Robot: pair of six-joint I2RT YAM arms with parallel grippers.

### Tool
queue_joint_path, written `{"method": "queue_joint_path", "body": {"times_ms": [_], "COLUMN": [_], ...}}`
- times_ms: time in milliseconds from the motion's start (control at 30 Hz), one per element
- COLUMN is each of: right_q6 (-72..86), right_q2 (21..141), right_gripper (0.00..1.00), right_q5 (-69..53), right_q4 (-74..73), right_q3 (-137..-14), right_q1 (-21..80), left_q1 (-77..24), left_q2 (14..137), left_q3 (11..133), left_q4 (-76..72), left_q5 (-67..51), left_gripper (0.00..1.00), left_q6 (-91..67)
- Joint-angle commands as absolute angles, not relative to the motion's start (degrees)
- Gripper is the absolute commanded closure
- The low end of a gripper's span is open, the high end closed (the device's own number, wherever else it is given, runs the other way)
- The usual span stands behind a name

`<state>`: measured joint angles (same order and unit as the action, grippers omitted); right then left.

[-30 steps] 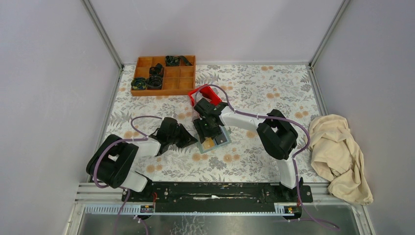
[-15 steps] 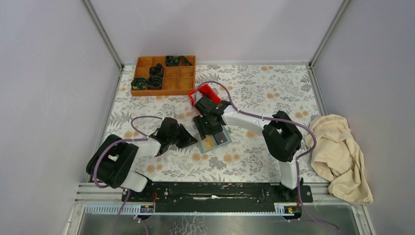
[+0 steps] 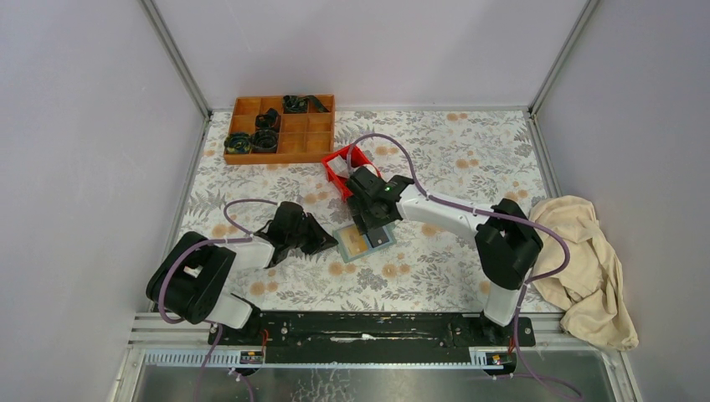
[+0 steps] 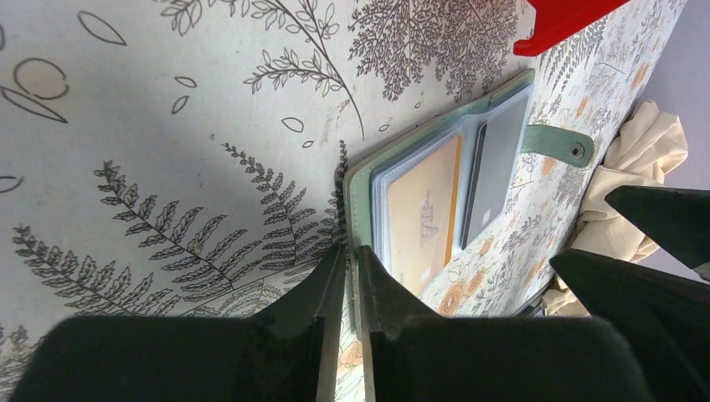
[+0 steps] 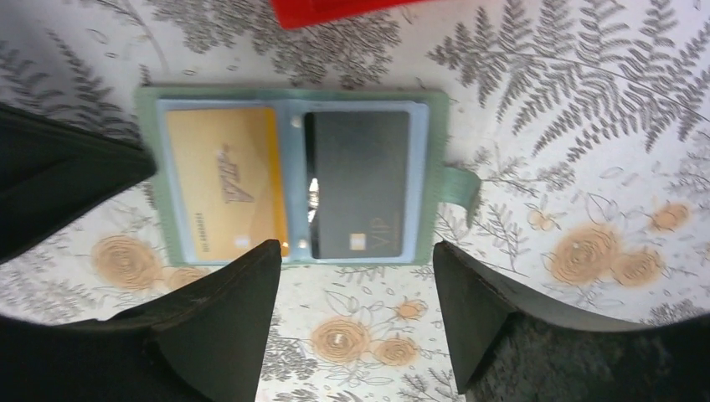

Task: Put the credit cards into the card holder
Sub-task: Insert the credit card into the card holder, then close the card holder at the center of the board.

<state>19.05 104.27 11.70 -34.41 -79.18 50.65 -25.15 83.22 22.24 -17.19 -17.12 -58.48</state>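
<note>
The sage-green card holder [image 3: 365,240] lies open and flat on the floral table. In the right wrist view a yellow-tan credit card [image 5: 222,188] sits in its left pocket and a dark grey credit card [image 5: 358,188] in its right pocket. A whitish card is in the red bin. My left gripper [image 4: 352,255] is shut on the holder's left cover edge [image 4: 358,180], pinning it down. The right gripper [image 5: 356,249] hovers open just above the holder's near edge, with nothing between its fingers.
A red plastic bin [image 3: 343,163] stands just beyond the holder. The brown wooden compartment tray [image 3: 280,128] with black parts is at the back left. A crumpled beige cloth [image 3: 578,260] lies at the right edge.
My right gripper has lifted off the holder and drawn back to the right, its jaws opening wider; both cards now show. The left gripper has not moved.
</note>
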Motion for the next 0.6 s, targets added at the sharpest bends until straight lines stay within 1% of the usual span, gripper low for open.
{"method": "queue_joint_path", "body": {"times_ms": [0, 33, 200, 567], "right_q6": [18.14, 18.03, 17.25, 15.62], "right_q2": [100.78, 100.62, 100.80, 102.66], "right_gripper": [0.25, 0.23, 0.22, 0.25], "right_q5": [19.56, 20.59, 21.99, 17.16], "right_q4": [-35.31, -35.30, -34.05, -28.36], "right_q3": [-76.74, -76.32, -74.74, -72.74], "right_q1": [50.54, 50.43, 48.96, 44.13], "left_q1": [-25.60, -25.54, -25.58, -25.67], "left_q2": [83.32, 83.42, 83.87, 83.38], "left_q3": [20.87, 20.89, 21.02, 21.08], "left_q4": [-14.83, -14.82, -14.81, -13.39], "left_q5": [-15.80, -15.85, -16.23, -16.03], "left_gripper": [0.82, 0.82, 0.81, 0.81], "left_q6": [-58.01, -58.01, -57.85, -57.37]}}
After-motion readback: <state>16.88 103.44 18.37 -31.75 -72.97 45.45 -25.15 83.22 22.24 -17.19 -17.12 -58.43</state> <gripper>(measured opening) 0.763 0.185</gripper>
